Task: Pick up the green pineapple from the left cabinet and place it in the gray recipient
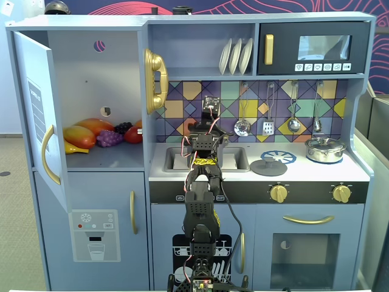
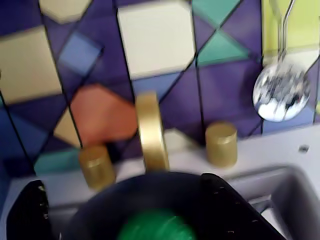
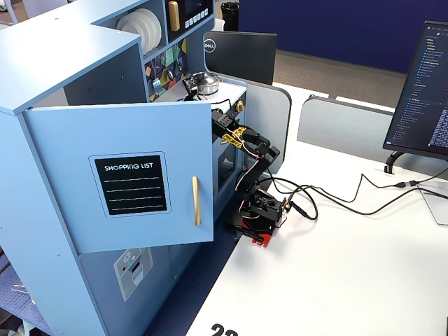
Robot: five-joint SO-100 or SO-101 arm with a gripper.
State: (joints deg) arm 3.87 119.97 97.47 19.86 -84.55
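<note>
The end effector hangs over the sink, pointed at the tiled back wall. In the wrist view its two dark fingers stand well apart at the bottom edge, one on each side of the gray pot, so it is wide open. The pineapple shows as a blurred green blob inside the pot, between and just below the fingers; whether either finger touches it I cannot tell. Straight ahead of the end effector stands the gold tap with a gold knob either side, and a shiny ladle hangs up to its right. In a fixed view, the cabinet stands open well to the left of the end effector, with other toy fruit on its shelf.
</note>
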